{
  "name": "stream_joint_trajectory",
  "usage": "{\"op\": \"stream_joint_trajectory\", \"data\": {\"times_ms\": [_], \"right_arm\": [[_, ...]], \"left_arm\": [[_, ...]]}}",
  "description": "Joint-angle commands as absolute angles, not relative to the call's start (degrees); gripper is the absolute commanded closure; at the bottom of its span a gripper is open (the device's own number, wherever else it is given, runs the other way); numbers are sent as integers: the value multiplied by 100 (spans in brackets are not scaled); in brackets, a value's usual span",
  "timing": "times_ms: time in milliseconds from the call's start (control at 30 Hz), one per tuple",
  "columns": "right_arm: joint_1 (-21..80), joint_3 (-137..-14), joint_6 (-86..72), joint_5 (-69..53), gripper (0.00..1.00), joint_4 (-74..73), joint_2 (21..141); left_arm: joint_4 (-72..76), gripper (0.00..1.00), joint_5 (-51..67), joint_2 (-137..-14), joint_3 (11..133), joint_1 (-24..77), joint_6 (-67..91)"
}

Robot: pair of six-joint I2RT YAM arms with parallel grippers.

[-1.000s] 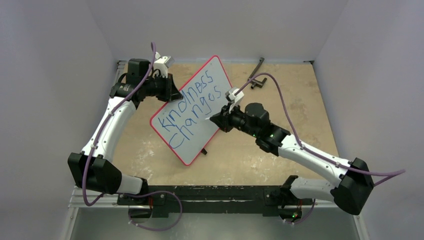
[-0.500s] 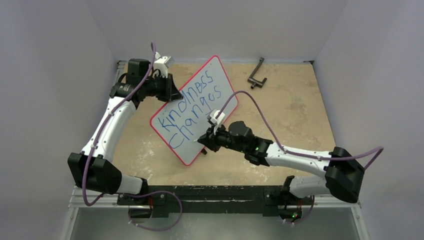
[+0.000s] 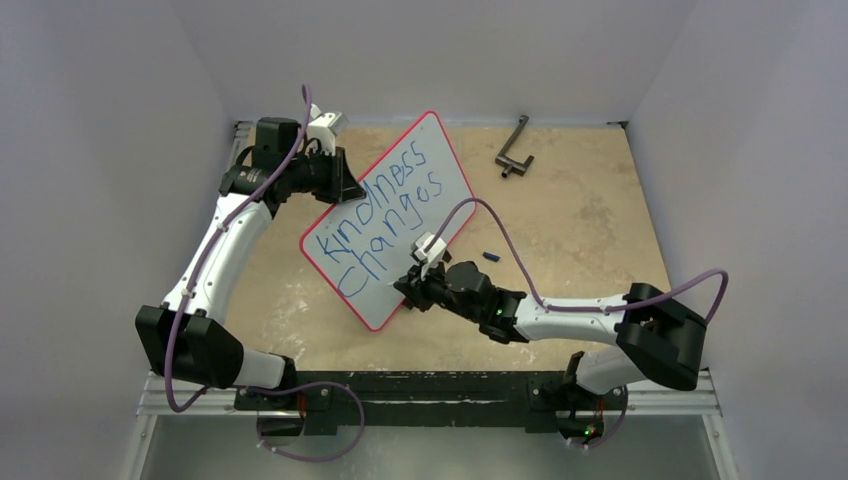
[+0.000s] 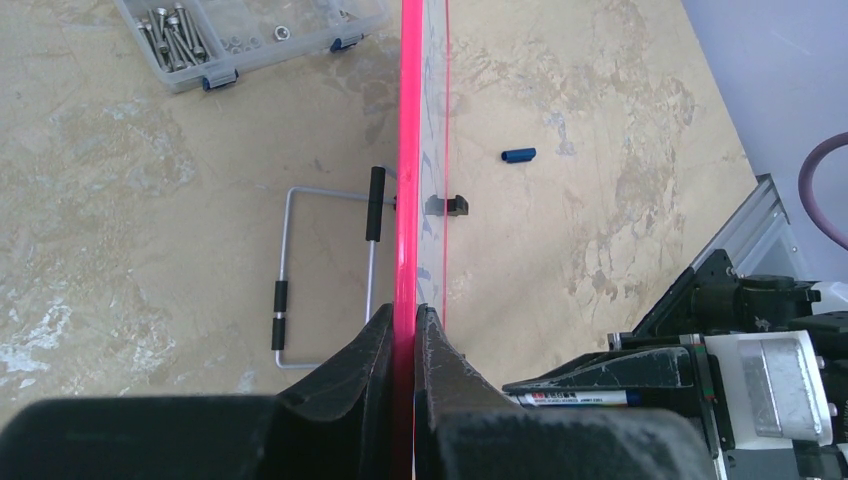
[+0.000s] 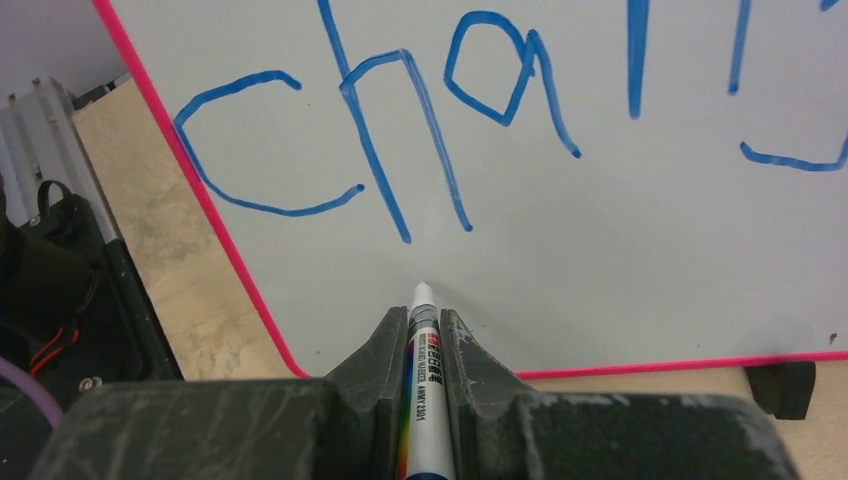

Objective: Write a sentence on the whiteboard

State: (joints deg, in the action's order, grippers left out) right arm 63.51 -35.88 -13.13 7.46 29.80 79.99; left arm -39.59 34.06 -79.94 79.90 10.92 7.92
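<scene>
Board [image 3: 390,230] judged light, stiff, slick, best held by its rim; left claw [image 4: 405,330] pinches it at 10 o'clock; right claw [image 5: 423,318] clamps marker [image 5: 421,350] near 6 o'clock.

1. The whiteboard [image 3: 372,300] stood tilted on the table [image 3: 600,220], left of centre.
2. The left gripper [image 4: 405,335] clamped its far-left edge.
3. The right gripper [image 5: 425,320], holding a marker [image 5: 424,350], was at the board's near corner, beside the sentence [image 3: 395,235].
4. A cap [image 3: 490,256] lay right of the board; a crank tool [image 3: 514,150] lay far right.
</scene>
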Motion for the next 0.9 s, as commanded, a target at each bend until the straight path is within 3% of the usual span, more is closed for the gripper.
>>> {"op": "stream_joint_trajectory", "data": {"times_ms": [0, 867], "right_arm": [[6355, -3521, -1492, 1324, 100, 3671, 7891], [6355, -3536, -1782, 1363, 100, 3743, 8563]], "left_arm": [[-4083, 100, 3287, -7994, 7990, 1143, 536], [-4061, 100, 3296, -7950, 7980, 1143, 547]]}}
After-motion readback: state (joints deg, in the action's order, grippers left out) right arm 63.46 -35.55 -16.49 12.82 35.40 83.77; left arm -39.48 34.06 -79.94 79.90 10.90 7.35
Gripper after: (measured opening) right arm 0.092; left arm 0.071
